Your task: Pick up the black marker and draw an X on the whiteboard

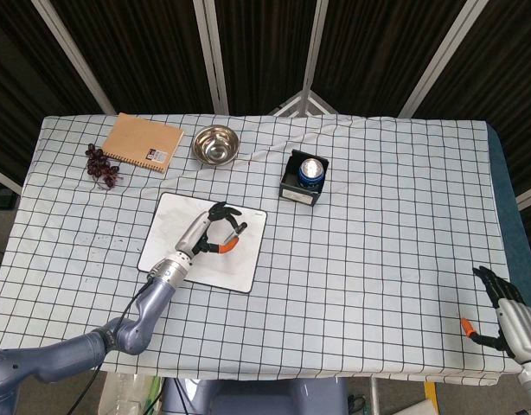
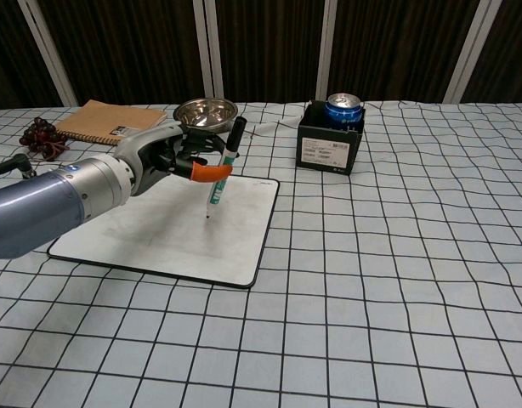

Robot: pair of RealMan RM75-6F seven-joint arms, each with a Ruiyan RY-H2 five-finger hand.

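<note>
— Black-capped marker [image 1: 220, 232], head view: where?
— Gripped in left hand [image 1: 215, 230], barely distinguishable among dark fingers and orange fingertip. Below hand, whiteboard [image 1: 175, 242], bare white surface showing on both sides of the wrist. Beyond hand, toward far edge: steel bowl [image 1: 216, 143]. Far left of hand: notebook [image 1: 144, 143] and grapes [image 1: 101, 164]. To its right: black box [image 1: 303, 178] holding blue can [image 1: 311, 170].
— Right hand [image 1: 506, 316]?
— Well apart, at near right corner of checkered tablecloth [image 1: 387, 259]. Fingers dark, thumb tip orange, all within frame; open or closed, cannot tell.
— Chest view?
— Left hand [image 2: 172, 157] wrapped round marker [image 2: 223, 168], pinched at mid-barrel. Marker near upright, slightly tilted, cap end up, tip down at whiteboard [image 2: 150, 234]; touching or just above, cannot tell. Behind hand, bowl [image 2: 205, 111]. Right of hand, box [image 2: 331, 140] with can [image 2: 343, 108].
</note>
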